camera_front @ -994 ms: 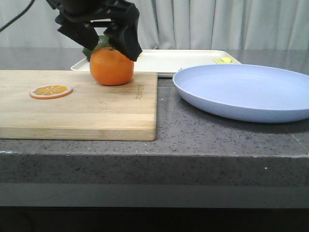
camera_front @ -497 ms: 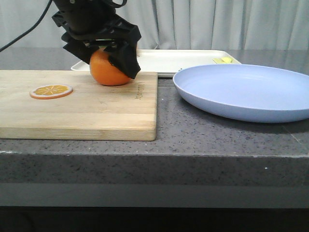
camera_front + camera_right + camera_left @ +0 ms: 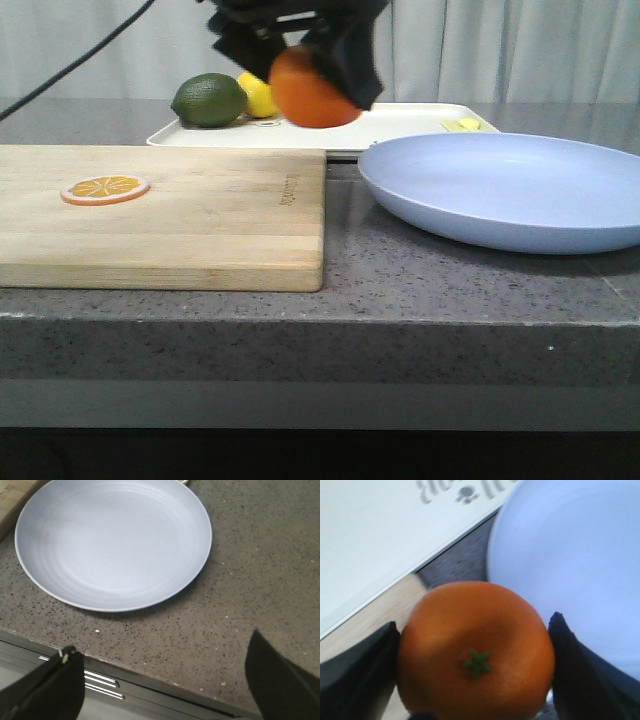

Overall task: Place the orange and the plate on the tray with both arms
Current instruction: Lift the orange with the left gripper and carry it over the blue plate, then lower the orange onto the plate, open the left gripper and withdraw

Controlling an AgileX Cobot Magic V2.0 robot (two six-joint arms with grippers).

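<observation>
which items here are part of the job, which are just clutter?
Job:
- orange, held in the left gripper
- plate, on the counter
- tray, at the back

Clutter:
- cutting board
- orange slice on the board
- lime and lemon on the tray

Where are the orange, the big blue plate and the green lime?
orange (image 3: 308,95): front view, on its bare side below the gripper.
plate (image 3: 112,542): right wrist view, middle of its bare inside.
lime (image 3: 209,100): front view, middle of its skin.

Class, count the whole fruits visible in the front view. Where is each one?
3: the orange held in the left gripper, and a lime and lemon on the tray. Others may be hidden.
</observation>
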